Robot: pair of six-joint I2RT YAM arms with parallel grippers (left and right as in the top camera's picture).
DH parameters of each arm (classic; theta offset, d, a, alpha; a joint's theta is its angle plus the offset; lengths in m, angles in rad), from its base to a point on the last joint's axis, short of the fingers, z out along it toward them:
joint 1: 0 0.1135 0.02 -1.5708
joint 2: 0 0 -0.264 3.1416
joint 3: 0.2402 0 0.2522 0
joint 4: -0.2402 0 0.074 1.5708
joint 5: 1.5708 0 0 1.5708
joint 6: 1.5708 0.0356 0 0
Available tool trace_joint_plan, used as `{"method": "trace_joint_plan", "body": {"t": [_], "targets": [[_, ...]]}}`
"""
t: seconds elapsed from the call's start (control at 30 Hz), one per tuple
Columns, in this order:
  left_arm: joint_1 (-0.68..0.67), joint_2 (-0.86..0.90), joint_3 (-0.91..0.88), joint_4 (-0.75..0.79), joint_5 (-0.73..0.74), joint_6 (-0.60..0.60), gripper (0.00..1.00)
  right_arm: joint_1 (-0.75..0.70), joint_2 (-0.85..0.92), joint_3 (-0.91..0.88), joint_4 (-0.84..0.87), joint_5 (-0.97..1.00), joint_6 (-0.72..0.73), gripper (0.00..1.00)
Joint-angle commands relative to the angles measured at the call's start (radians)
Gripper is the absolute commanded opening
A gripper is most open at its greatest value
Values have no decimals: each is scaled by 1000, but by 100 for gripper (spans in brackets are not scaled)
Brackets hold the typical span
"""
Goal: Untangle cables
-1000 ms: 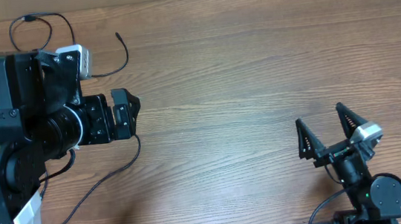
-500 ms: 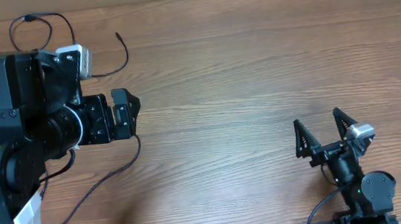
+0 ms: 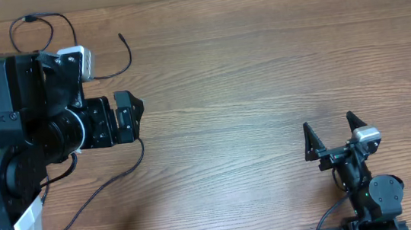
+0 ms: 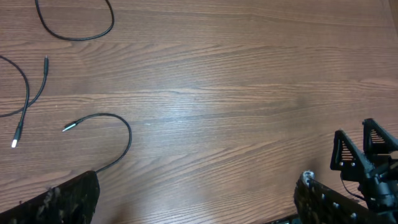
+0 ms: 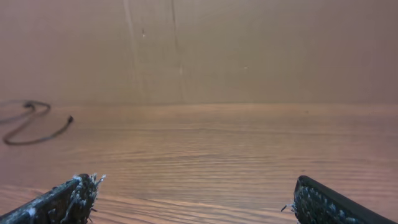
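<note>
Thin black cables lie on the wooden table at the left. One cable (image 3: pixel 112 66) curls at the far left past the left arm, and another (image 3: pixel 104 188) runs from under the arm toward the front edge. The left wrist view shows separate cables: a loop (image 4: pixel 74 32) at the top, a hooked one (image 4: pixel 115 137) with a free tip, and one with a white tip (image 4: pixel 25 106). My left gripper (image 3: pixel 131 117) is open and empty above the table. My right gripper (image 3: pixel 334 136) is open and empty at the front right, far from the cables. A cable (image 5: pixel 31 124) shows far left in the right wrist view.
The left arm's large black body (image 3: pixel 23 126) covers the table's left side and hides part of the cables. The right arm's base (image 3: pixel 371 197) stands at the front edge. A cardboard-coloured wall (image 5: pixel 199 50) rises behind the table's far edge.
My right gripper has sunk slightly toward the table and tilted, staying open. The left arm and the cables have not moved.
</note>
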Motion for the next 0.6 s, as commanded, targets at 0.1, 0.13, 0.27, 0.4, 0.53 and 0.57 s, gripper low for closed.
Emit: {"method": "trace_joint_plan", "body": {"t": [0.1, 0.13, 0.27, 0.4, 0.53, 0.57], "targets": [[-2, 2, 7, 1, -3, -16, 99, -30, -12, -10, -6, 61, -103, 100], [-2, 2, 7, 1, -3, -16, 100, -31, -12, -10, -6, 62, -110, 100], [-2, 2, 7, 1, -3, -16, 100, -43, -12, -10, -7, 69, -122, 100], [-2, 2, 7, 1, -3, -16, 100, -47, -12, -10, -8, 76, -122, 100], [-2, 2, 7, 1, -3, -16, 100, -46, -12, -10, -8, 76, -121, 100], [-2, 2, 7, 1, -3, -16, 99, -48, -12, -10, -8, 76, -121, 100]]}}
